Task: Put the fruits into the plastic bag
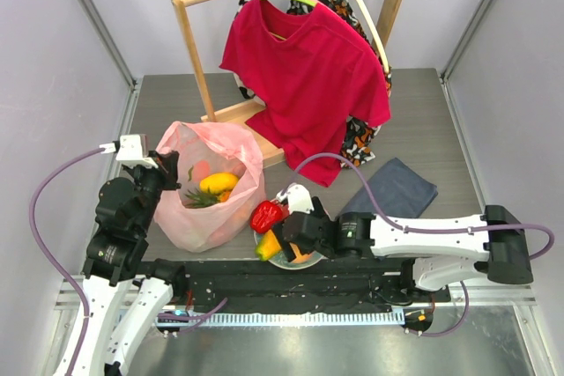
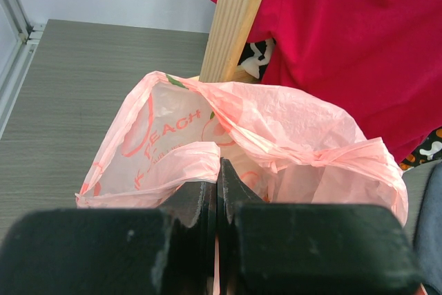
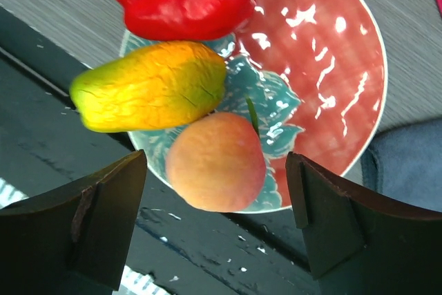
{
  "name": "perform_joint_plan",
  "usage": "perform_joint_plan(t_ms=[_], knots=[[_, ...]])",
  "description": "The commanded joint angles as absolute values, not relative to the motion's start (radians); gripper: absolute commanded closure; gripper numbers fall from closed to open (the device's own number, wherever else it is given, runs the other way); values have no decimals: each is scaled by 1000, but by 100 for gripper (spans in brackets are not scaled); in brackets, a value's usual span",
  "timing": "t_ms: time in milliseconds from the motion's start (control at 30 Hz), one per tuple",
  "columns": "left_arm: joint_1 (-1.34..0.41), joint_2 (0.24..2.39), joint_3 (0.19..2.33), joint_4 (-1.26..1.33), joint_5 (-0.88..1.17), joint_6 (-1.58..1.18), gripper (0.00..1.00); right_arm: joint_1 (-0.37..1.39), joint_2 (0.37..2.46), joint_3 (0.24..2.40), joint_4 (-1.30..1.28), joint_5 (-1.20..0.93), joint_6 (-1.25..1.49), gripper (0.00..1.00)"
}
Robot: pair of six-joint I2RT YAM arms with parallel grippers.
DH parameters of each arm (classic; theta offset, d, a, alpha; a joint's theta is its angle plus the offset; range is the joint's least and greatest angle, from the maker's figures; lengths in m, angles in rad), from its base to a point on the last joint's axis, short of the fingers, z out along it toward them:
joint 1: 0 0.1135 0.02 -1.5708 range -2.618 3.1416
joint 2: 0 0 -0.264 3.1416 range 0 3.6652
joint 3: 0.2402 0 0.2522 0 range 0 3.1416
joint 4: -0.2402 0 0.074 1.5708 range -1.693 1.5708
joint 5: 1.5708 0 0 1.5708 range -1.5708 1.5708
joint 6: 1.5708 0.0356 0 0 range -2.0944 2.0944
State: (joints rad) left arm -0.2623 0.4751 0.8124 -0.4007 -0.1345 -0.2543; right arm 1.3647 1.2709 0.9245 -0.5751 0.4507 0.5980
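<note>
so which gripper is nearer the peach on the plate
Right. The right gripper hangs open directly over the peach, one finger either side of it. The left gripper is off at the plastic bag, shut on its rim, apart from the plate.

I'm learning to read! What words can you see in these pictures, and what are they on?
"PEACH": pink letters on the pink plastic bag; the first letter is creased.
Smaller line beneath it on the bag: too blurred to read.
No other readable text.
</note>
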Motion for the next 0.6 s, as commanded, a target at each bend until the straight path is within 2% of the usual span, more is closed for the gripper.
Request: perform_joint_plan(t_ms=[0,567], knots=[[-261,480,813,-364,-140,-250,100,1402,1290,956,-620,578,687,11],[-262,502,815,-367,-130,-249,100,1410,1374,891,-532,532,723,8]])
